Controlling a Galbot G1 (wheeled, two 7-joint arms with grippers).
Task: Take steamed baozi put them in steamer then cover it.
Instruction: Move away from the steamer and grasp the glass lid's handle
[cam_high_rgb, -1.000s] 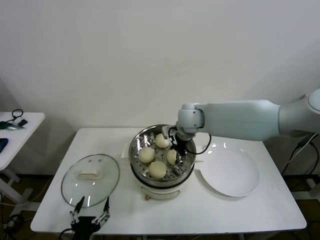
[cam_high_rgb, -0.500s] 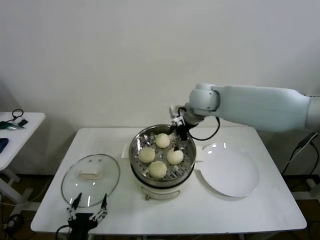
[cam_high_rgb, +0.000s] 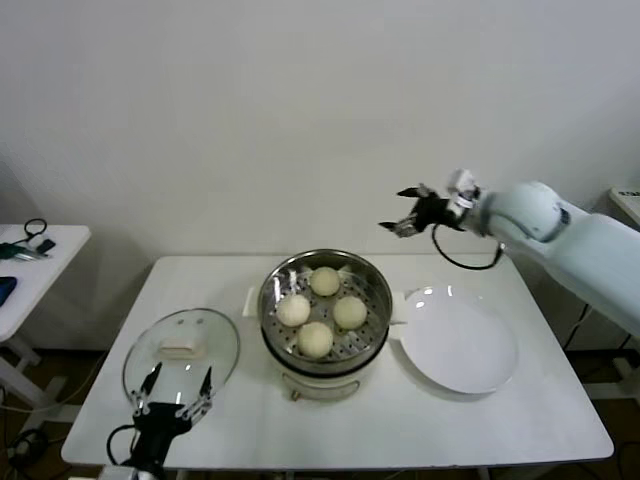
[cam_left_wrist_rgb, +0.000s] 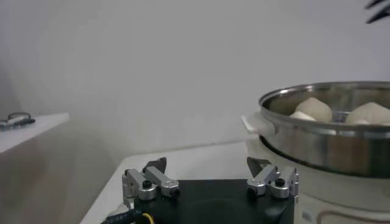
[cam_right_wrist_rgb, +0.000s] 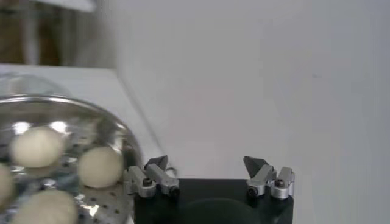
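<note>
1. We see the cover lying flat on the table, left of the steamer; its oblong cream handle runs left-right.
2. 4 smooth, round steamed baozi sit on the perforated steel tray; the white plate is on the right.
3. Left gripper hovers spread at the cover's near rim.
4. Right gripper, released and empty, is raised above the steamer's right.
</note>
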